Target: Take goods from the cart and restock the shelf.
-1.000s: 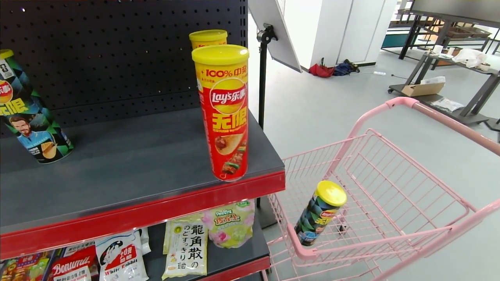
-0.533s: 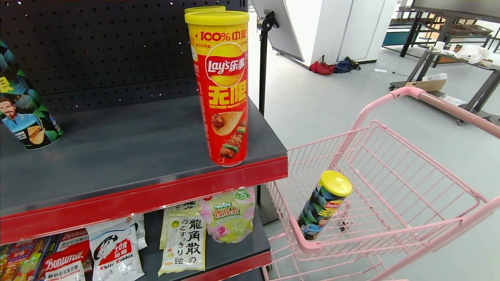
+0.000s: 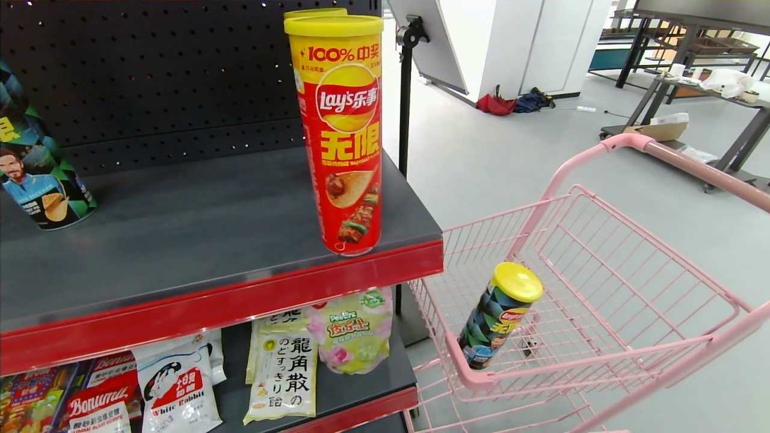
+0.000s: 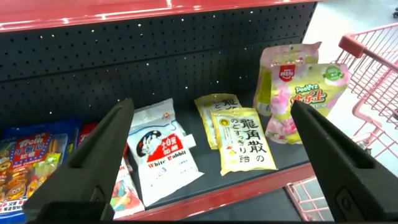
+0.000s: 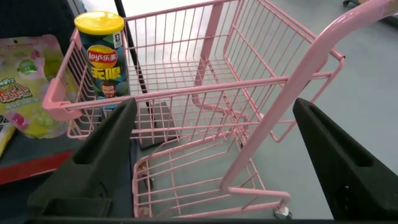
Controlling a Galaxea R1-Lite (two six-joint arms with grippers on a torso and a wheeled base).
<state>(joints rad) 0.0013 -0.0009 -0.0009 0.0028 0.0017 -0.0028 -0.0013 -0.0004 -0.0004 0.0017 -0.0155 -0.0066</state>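
- Head view: you see the shelf (image 3: pixel 180 228) across the left half of the frame. A red chip can (image 3: pixel 343 138) stands upright at its front right corner, in the upper middle of the frame.
- Just behind the red one stands a second yellow-lidded can (image 3: pixel 316 12), mostly hidden.
- At the left edge of the frame a dark can (image 3: pixel 36 180) stands on the same board, well apart from the red chip can.
- The pink cart (image 3: pixel 625 143) takes the lower right. Inside it, in the corner nearest the shelf, a dark green can (image 3: pixel 499 313) stands against the wire wall.
- On the lower board, at the bottom left, lie snack bags (image 3: pixel 289 373).
- Left wrist view: the left gripper (image 4: pixel 211 165) is spread wide with nothing between its fingers, and it faces the snack bags.
- Right wrist view: the right gripper (image 5: pixel 214 162) is also released and holds nothing. The pink cart and the dark green can are beyond it.
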